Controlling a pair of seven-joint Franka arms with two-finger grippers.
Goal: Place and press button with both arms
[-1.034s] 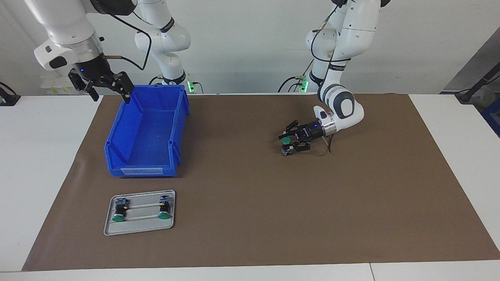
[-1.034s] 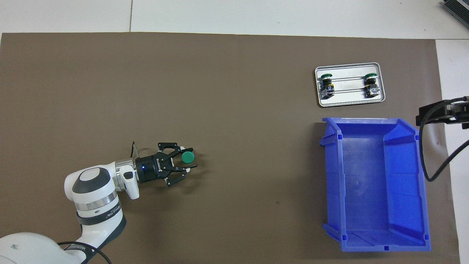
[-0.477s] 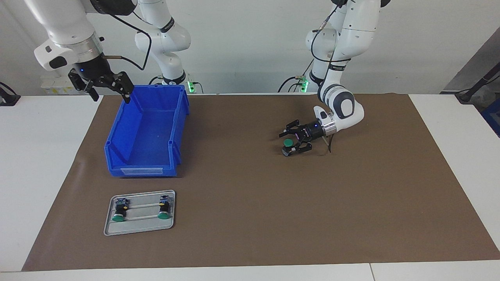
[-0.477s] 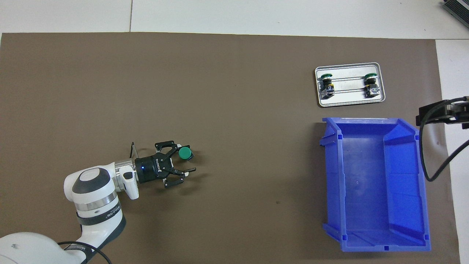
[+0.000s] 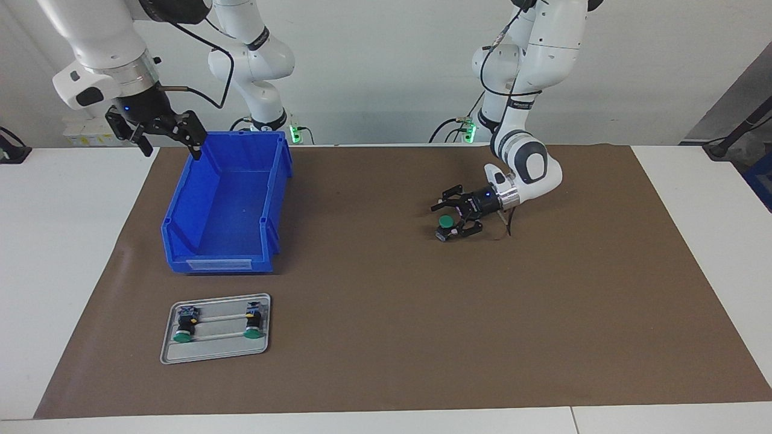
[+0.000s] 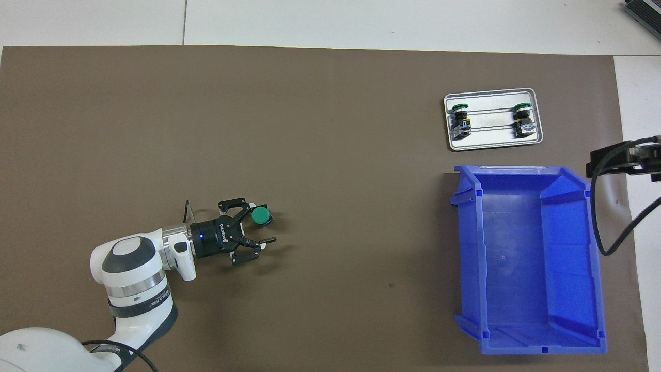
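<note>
One push-button [image 5: 445, 222] now stands released on the mat; we see left end effector [image 6: 257, 230] spread around it, right end effector [image 5: 161, 134] spread, waiting: pressing's next.

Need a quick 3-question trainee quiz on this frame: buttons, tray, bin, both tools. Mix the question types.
1. True or false: the left tool has its fingers spread around the green button on the brown mat.
2. How many buttons lie in the metal tray?
3. What is the right tool over? A) the tray B) the blue bin's end nearest the tray C) the button on the mat

Key: 1 true. 2 two. 3 B; that arm waits, tool open.
</note>
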